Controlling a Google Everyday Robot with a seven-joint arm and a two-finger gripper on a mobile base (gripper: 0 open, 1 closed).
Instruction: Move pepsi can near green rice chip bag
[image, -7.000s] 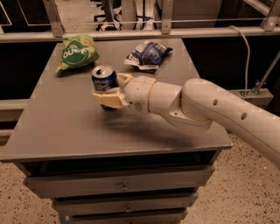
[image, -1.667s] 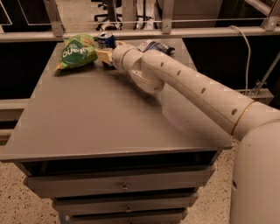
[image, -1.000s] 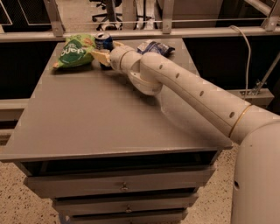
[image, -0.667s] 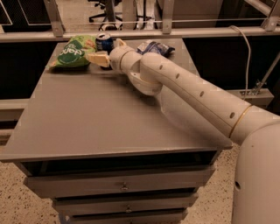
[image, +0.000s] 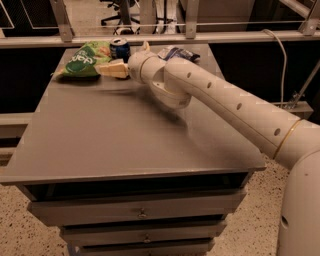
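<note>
The tool (image: 123, 57), at the far left corner of the surface (image: 125, 135), looks spread around the upright pepsi can (image: 120, 48), seemingly releasing it just beside the green rice chip bag (image: 82, 61).

Front and left: surface (image: 115, 145) bare, open to pass.
Back left: bag (image: 82, 61), can (image: 120, 48) just beside it, hand (image: 120, 63) at both; tight.
Back right: blue bag (image: 176, 52) behind the arm (image: 225, 100).
Right: arm slants across from the front corner.
Behind: rail (image: 240, 37) runs along the far edge.
</note>
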